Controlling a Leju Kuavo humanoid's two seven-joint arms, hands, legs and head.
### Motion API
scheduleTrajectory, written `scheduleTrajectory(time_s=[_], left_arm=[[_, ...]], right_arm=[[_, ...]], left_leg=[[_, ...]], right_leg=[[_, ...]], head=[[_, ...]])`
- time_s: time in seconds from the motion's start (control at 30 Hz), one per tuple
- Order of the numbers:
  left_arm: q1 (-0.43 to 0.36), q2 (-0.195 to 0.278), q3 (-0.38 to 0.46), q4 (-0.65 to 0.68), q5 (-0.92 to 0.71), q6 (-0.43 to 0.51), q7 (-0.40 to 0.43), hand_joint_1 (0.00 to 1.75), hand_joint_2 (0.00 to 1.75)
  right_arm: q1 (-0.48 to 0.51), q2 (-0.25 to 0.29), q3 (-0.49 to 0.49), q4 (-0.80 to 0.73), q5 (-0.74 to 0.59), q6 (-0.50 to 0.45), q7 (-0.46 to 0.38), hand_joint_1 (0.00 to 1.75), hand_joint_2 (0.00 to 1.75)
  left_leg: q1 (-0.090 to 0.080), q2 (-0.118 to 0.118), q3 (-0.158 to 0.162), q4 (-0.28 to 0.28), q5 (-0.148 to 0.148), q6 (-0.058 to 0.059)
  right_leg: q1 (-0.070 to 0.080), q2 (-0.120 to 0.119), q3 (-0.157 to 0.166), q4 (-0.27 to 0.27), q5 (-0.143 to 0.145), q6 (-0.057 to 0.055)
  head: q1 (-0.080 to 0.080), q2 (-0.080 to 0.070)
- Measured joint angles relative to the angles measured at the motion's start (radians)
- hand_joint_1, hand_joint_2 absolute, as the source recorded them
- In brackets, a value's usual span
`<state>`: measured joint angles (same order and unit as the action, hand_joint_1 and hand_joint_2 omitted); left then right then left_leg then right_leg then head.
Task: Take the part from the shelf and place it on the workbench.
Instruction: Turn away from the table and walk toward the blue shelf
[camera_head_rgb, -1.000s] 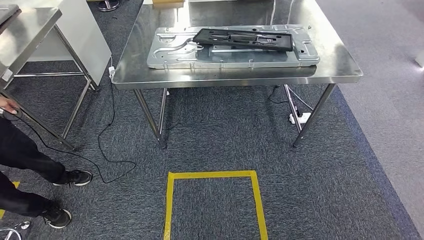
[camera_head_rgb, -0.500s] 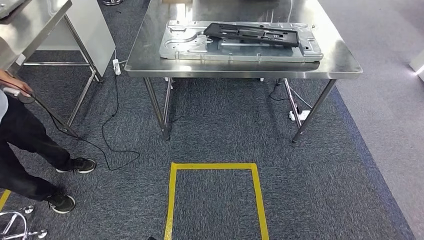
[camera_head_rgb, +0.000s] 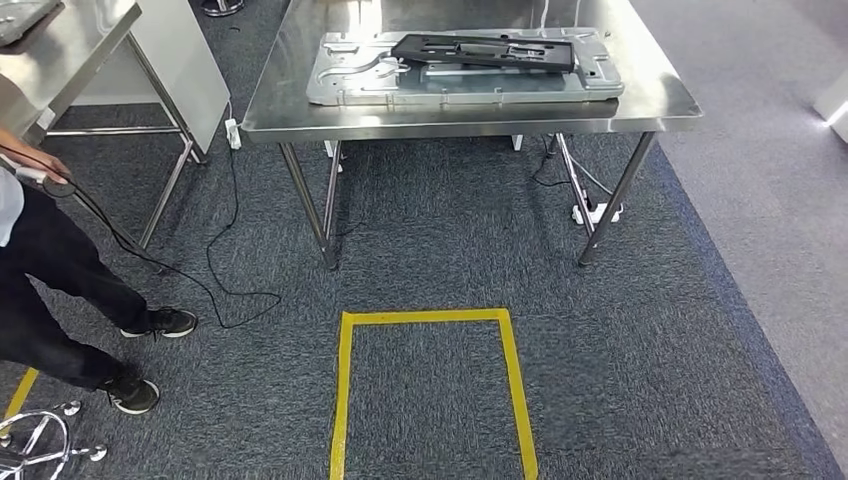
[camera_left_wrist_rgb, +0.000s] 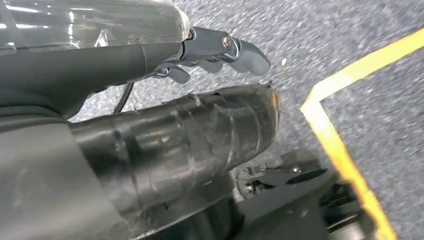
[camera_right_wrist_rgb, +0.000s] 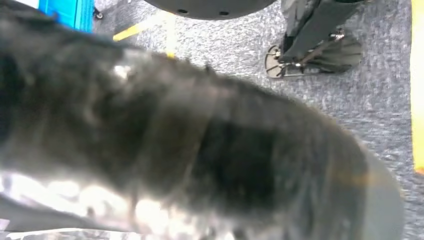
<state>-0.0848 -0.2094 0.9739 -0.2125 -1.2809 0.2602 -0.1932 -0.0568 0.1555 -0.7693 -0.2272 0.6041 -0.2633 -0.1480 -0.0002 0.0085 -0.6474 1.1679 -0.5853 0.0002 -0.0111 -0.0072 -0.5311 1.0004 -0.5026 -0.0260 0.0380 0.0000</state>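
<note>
Part (camera_head_rgb: 485, 52) lay on the bench (camera_head_rgb: 660, 105), far from the left hand (camera_left_wrist_rgb: 150, 125); fingers (camera_left_wrist_rgb: 235, 47) loosely apart, right hand's (camera_right_wrist_rgb: 200, 145) fingers unclear.

Open carpet (camera_head_rgb: 440, 250) before workbench (camera_head_rgb: 290, 100), person (camera_head_rgb: 50, 270) and cable (camera_head_rgb: 215, 270) left, right side seemingly free

My head camera looks forward and down at the workbench (camera_head_rgb: 300, 125) beyond the yellow floor square (camera_head_rgb: 430, 318). Both wrist cameras face the carpet (camera_left_wrist_rgb: 375, 75) close up, sharing that yellow tape.
</note>
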Motion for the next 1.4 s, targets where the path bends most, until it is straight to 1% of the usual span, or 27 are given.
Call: scheduleTrajectory(time_s=[0.03, 0.07, 0.1, 0.13, 0.2, 0.23, 0.3, 0.37, 0.4, 0.47, 0.53, 0.57, 0.6, 0.63, 0.7, 0.77, 0.8, 0.9, 0.93, 1.0, 1.07, 1.1, 1.13, 1.17, 1.27, 1.3, 1.4], left_arm=[[0.001, 0.000, 0.000, 0.000, 0.000, 0.000, 0.000, 0.00, 0.00], [0.001, 0.000, 0.000, 0.000, 0.000, 0.000, 0.000, 0.00, 0.00], [0.001, 0.000, 0.000, 0.000, 0.000, 0.000, 0.000, 0.00, 0.00], [0.001, 0.000, 0.000, 0.000, 0.000, 0.000, 0.000, 0.00, 0.00], [0.000, 0.000, 0.001, 0.000, 0.001, 0.000, 0.000, 0.00, 0.00], [-0.002, 0.000, 0.001, 0.000, 0.001, 0.000, -0.001, 0.00, 0.00], [-0.005, 0.001, 0.001, 0.000, 0.002, 0.000, -0.003, 0.00, 0.00], [-0.005, 0.001, 0.001, 0.000, 0.003, 0.000, -0.005, 0.00, 0.00], [-0.004, 0.001, 0.001, 0.000, 0.005, 0.000, -0.005, 0.00, 0.00], [-0.003, 0.000, 0.002, 0.000, 0.008, 0.000, -0.006, 0.00, 0.00], [-0.002, 0.000, 0.002, 0.000, 0.009, 0.000, -0.006, 0.00, 0.00], [-0.002, 0.000, 0.002, 0.000, 0.009, 0.000, -0.006, 0.00, 0.00], [-0.001, 0.000, 0.002, 0.000, 0.009, 0.000, -0.005, 0.00, 0.00], [-0.001, 0.000, 0.002, 0.000, 0.009, 0.000, -0.005, 0.00, 0.00], [-0.002, 0.000, 0.002, 0.000, 0.010, 0.000, -0.007, 0.00, 0.00], [-0.002, 0.000, 0.002, 0.000, 0.010, 0.000, -0.011, 0.00, 0.00], [-0.002, 0.000, 0.002, 0.000, 0.010, 0.001, -0.013, 0.00, 0.00], [-0.002, 0.000, 0.002, 0.000, 0.010, 0.002, -0.015, 0.00, 0.00], [-0.001, 0.000, 0.002, 0.000, 0.010, 0.003, -0.015, 0.00, 0.00], [0.001, 0.000, 0.002, 0.000, 0.011, 0.003, -0.016, 0.00, 0.00], [0.002, 0.000, 0.002, 0.000, 0.010, 0.003, -0.016, 0.00, 0.00], [0.003, 0.000, 0.002, 0.000, 0.010, 0.003, -0.016, 0.00, 0.00], [0.004, 0.000, 0.002, 0.000, 0.010, 0.003, -0.016, 0.00, 0.00], [0.004, 0.000, 0.002, 0.000, 0.010, 0.003, -0.016, 0.00, 0.00], [0.005, 0.000, 0.003, 0.000, 0.009, 0.004, -0.016, 0.00, 0.00], [0.005, 0.000, 0.003, 0.000, 0.009, 0.004, -0.016, 0.00, 0.00], [0.005, 0.000, 0.003, 0.000, 0.009, 0.004, -0.014, 0.00, 0.00]], right_arm=[[0.000, 0.000, -0.002, 0.000, 0.000, 0.000, -0.004, 0.00, 0.00], [0.001, 0.000, -0.003, 0.000, 0.001, 0.001, -0.008, 0.00, 0.00], [0.001, 0.000, -0.004, 0.000, 0.003, 0.003, -0.013, 0.00, 0.00], [0.001, 0.000, -0.005, 0.000, 0.006, 0.004, -0.017, 0.00, 0.00], [0.001, 0.000, -0.006, 0.000, 0.014, 0.007, -0.024, 0.00, 0.00], [0.001, 0.000, -0.006, 0.000, 0.019, 0.009, -0.026, 0.00, 0.00], [0.000, 0.001, -0.005, 0.000, 0.031, 0.013, -0.029, 0.00, 0.00], [0.001, 0.001, -0.004, 0.000, 0.040, 0.015, -0.031, 0.00, 0.00], [0.001, 0.001, -0.004, 0.000, 0.043, 0.015, -0.032, 0.00, 0.00], [0.001, 0.001, -0.003, 0.000, 0.046, 0.012, -0.033, 0.00, 0.00], [0.003, 0.001, -0.003, 0.000, 0.050, 0.005, -0.033, 0.00, 0.00], [0.004, 0.000, -0.003, 0.000, 0.053, 0.001, -0.033, 0.00, 0.00], [0.005, 0.000, -0.003, 0.000, 0.056, -0.003, -0.033, 0.00, 0.00], [0.005, 0.000, -0.003, 0.000, 0.057, -0.005, -0.033, 0.00, 0.00], [0.004, 0.000, -0.001, 0.000, 0.060, -0.006, -0.034, 0.00, 0.00], [0.003, 0.000, 0.000, 0.000, 0.060, -0.004, -0.035, 0.00, 0.00], [0.003, 0.000, 0.001, 0.000, 0.060, -0.002, -0.036, 0.00, 0.00], [0.003, 0.000, 0.000, 0.000, 0.059, 0.011, -0.038, 0.00, 0.00], [0.003, 0.000, 0.000, 0.000, 0.058, 0.015, -0.038, 0.00, 0.00], [0.003, 0.000, 0.000, 0.000, 0.056, 0.021, -0.037, 0.00, 0.00], [0.004, 0.000, 0.000, 0.000, 0.057, 0.023, -0.035, 0.00, 0.00], [0.005, 0.000, 0.000, 0.001, 0.058, 0.024, -0.033, 0.00, 0.00], [0.006, 0.000, 0.000, 0.001, 0.059, 0.024, -0.032, 0.00, 0.00], [0.007, 0.000, 0.000, 0.002, 0.060, 0.025, -0.031, 0.00, 0.00], [0.005, 0.001, 0.000, 0.002, 0.060, 0.025, -0.030, 0.00, 0.00], [0.005, 0.001, 0.000, 0.002, 0.061, 0.025, -0.030, 0.00, 0.00], [0.004, 0.001, 0.000, 0.003, 0.062, 0.027, -0.028, 0.00, 0.00]], left_leg=[[0.002, 0.000, -0.013, 0.061, -0.036, -0.003], [0.003, 0.000, -0.017, 0.106, -0.050, -0.004], [0.003, 0.000, -0.006, 0.121, -0.042, -0.004], [0.003, 0.000, 0.023, 0.099, -0.016, -0.003], [0.001, 0.000, 0.123, -0.033, 0.034, 0.006], [-0.001, -0.001, 0.174, -0.110, 0.041, 0.012], [-0.006, -0.001, 0.224, -0.201, 0.032, 0.021], [-0.006, 0.000, 0.218, -0.216, 0.040, 0.032], [-0.004, 0.002, 0.212, -0.220, 0.050, 0.040], [0.001, 0.006, 0.195, -0.226, 0.072, 0.057], [-0.003, 0.007, 0.168, -0.220, 0.088, 0.064], [-0.004, 0.007, 0.154, -0.215, 0.095, 0.063], [-0.004, 0.008, 0.138, -0.207, 0.102, 0.062], [-0.004, 0.008, 0.124, -0.198, 0.107, 0.059], [-0.003, 0.009, 0.098, -0.178, 0.112, 0.054], [-0.006, 0.008, 0.079, -0.158, 0.114, 0.046], [-0.007, 0.008, 0.074, -0.151, 0.116, 0.040], [-0.005, 0.005, 0.064, -0.141, 0.117, 0.020], [-0.003, 0.004, 0.055, -0.122, 0.099, 0.013], [0.002, 0.001, 0.016, -0.026, 0.029, 0.002], [0.005, 0.000, -0.027, 0.098, -0.033, -0.006], [0.006, 0.000, -0.032, 0.126, -0.039, -0.007], [0.007, 0.000, -0.017, 0.115, -0.024, -0.006], [0.007, -0.001, 0.017, 0.065, 0.006, -0.004], [0.004, -0.021, 0.135, -0.134, 0.073, 0.011], [0.002, -0.027, 0.151, -0.165, 0.075, 0.015], [0.003, -0.022, 0.152, -0.187, 0.079, 0.028]], right_leg=[[0.001, 0.000, -0.013, 0.001, 0.009, 0.000], [0.002, -0.001, -0.026, 0.002, 0.019, 0.000], [0.003, -0.001, -0.039, 0.004, 0.028, 0.001], [0.003, -0.001, -0.050, 0.006, 0.036, 0.003], [0.004, 0.000, -0.066, 0.012, 0.049, 0.007], [0.005, 0.000, -0.071, 0.014, 0.056, 0.011], [0.005, -0.002, -0.080, 0.016, 0.071, 0.022], [0.005, -0.003, -0.085, 0.014, 0.084, 0.035], [0.005, -0.002, -0.089, 0.021, 0.075, 0.040], [0.004, 0.001, -0.110, 0.078, 0.008, 0.047], [0.001, 0.004, -0.143, 0.203, -0.086, 0.053], [-0.001, 0.004, -0.152, 0.256, -0.106, 0.056], [-0.003, 0.004, -0.150, 0.289, -0.108, 0.059], [-0.005, 0.004, -0.128, 0.279, -0.086, 0.061], [-0.010, 0.004, -0.040, 0.165, -0.041, 0.062], [-0.008, 0.005, 0.036, 0.046, -0.040, 0.057], [-0.006, 0.005, 0.049, 0.019, -0.048, 0.051], [-0.005, 0.004, 0.041, 0.007, -0.040, 0.026], [-0.007, 0.003, 0.036, 0.004, -0.033, 0.017], [-0.007, 0.001, 0.023, 0.002, -0.022, 0.005], [-0.005, 0.001, 0.010, 0.004, -0.013, 0.003], [-0.004, 0.003, 0.005, 0.005, -0.010, 0.004], [-0.003, 0.005, 0.001, 0.006, -0.007, 0.005], [-0.003, 0.007, 0.000, 0.006, -0.005, 0.007], [-0.002, 0.016, -0.003, 0.007, 0.000, 0.015], [-0.002, 0.019, -0.005, 0.007, 0.003, 0.020], [0.000, 0.025, -0.011, 0.009, 0.007, 0.038]], head=[[0.000, 0.000], [0.000, 0.000], [0.000, 0.000], [0.000, 0.000], [0.000, 0.000], [0.000, 0.000], [0.000, 0.000], [0.000, 0.000], [0.000, 0.000], [0.001, 0.000], [0.002, 0.000], [0.002, 0.000], [0.002, 0.000], [0.002, 0.000], [0.002, 0.000], [0.001, 0.000], [0.001, 0.000], [0.000, 0.000], [0.000, 0.000], [0.000, 0.000], [0.000, 0.000], [0.000, 0.000], [0.000, 0.000], [0.000, 0.000], [0.000, 0.000], [0.000, 0.000], [0.000, 0.000]])
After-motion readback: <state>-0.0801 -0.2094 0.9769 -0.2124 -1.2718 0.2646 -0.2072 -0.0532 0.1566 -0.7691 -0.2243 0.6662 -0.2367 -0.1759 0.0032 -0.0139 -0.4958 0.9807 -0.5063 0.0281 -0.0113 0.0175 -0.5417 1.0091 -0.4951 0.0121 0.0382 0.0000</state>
